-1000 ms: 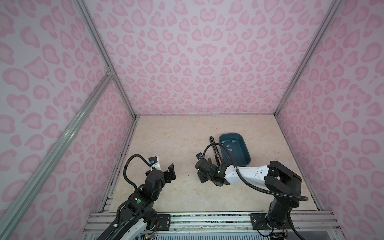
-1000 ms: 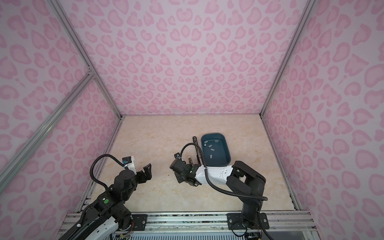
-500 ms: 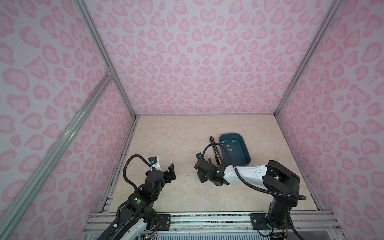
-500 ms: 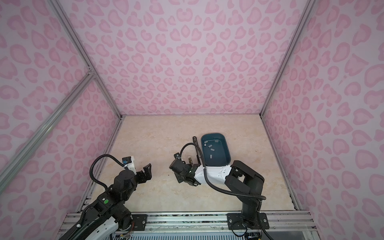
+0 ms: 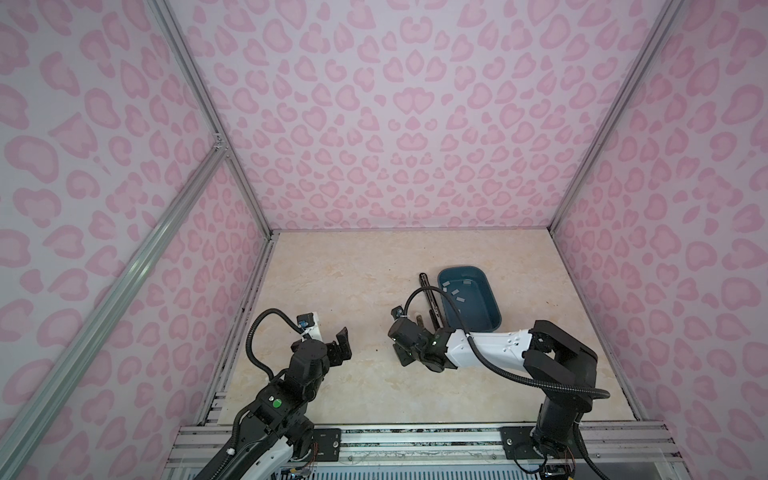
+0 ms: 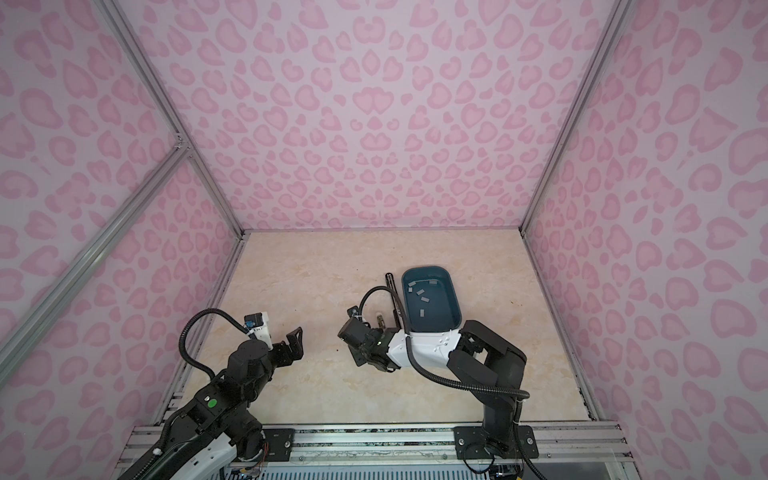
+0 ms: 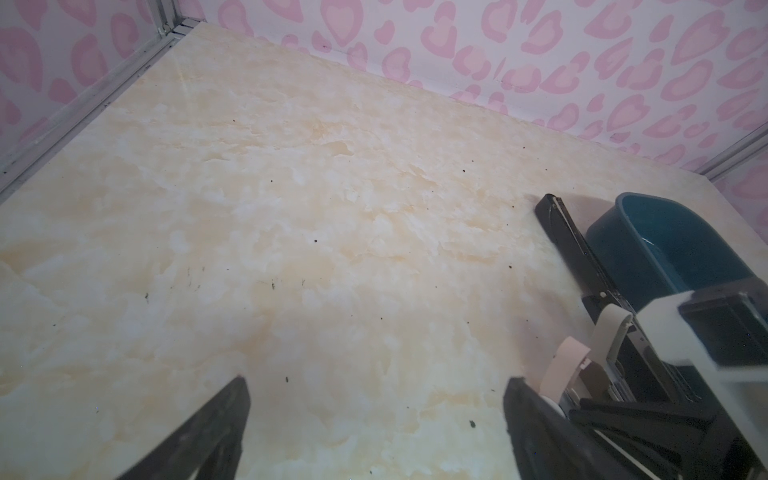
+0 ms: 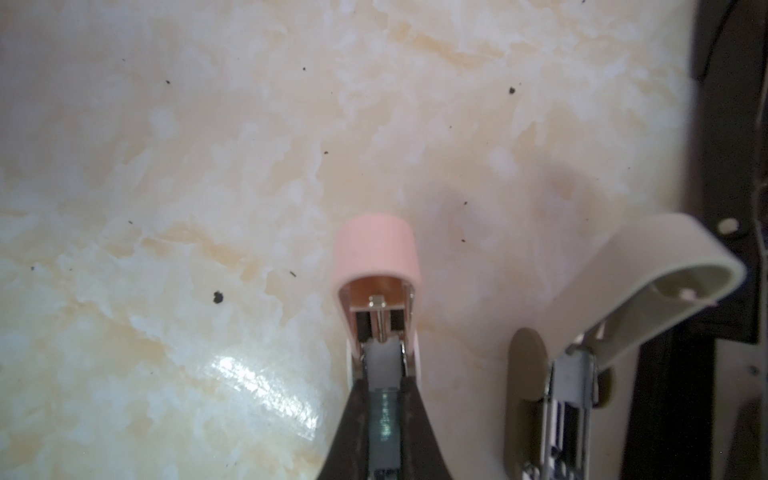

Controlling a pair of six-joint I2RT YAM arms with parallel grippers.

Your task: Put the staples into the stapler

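Several staples [image 5: 460, 299] lie beyond right fingers [image 8: 347, 432] clamping staple strip over pink stapler [image 8: 376, 245]; left fingers [image 7: 216, 424] apart.

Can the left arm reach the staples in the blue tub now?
Probably not easily: the left claw is open, but the right arm and a black stapler lie between it and the staples in the tub.

staples [image 5: 460, 298] — light-grey strips, flat, scattered in teal tub [image 5: 478, 309] | stapler [image 8: 376, 249] — pink, cap hinged open, channel exposed, under right gripper [image 8: 384, 386]
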